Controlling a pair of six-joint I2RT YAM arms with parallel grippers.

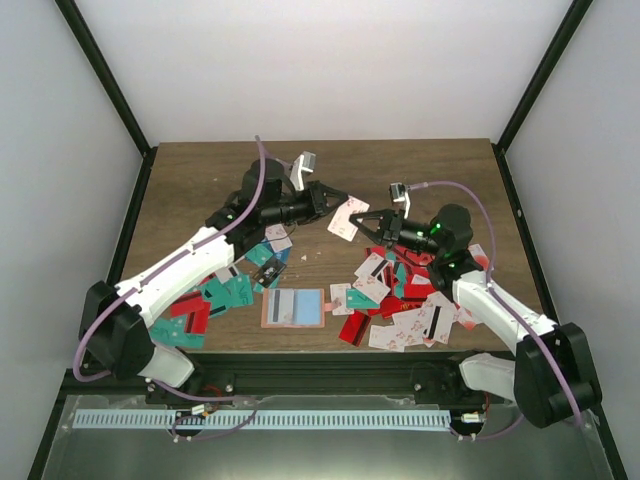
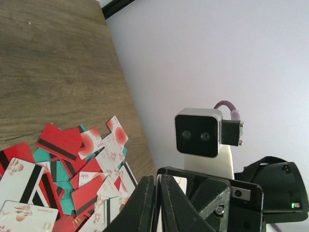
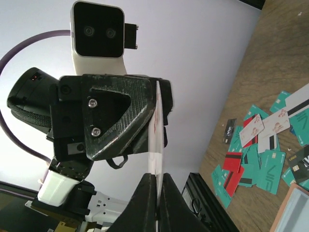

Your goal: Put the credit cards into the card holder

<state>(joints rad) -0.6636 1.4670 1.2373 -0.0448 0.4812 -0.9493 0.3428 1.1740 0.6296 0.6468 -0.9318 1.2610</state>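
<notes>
The step in hand looked like a mid-air handover. One white card with red marks [image 1: 345, 218] hung above the middle of the desk [image 1: 420, 170], a little toward 12 o'clock, between the two pincers. The left pincer [image 1: 336, 199] was opening at its 10 o'clock edge. The right pincer [image 1: 364, 223] was closed on its 4 o'clock edge. In the right wrist view the fingers met with only the card's thin edge between them.

The card holder [image 1: 293, 308] lay open and flat at 6 o'clock, near the desk's front edge, touched by neither arm. The other credit cards lay loose in two heaps: teal and red ones [image 1: 225, 290] at 8 o'clock, white and red ones [image 1: 410, 310] at 4 o'clock.

The next move probably called for one pincer to let go so the other could carry the card. It would then have to come down toward 6 o'clock, with the card's edge lined up to a slot. Whether the holder would slide under that push could not be judged.
</notes>
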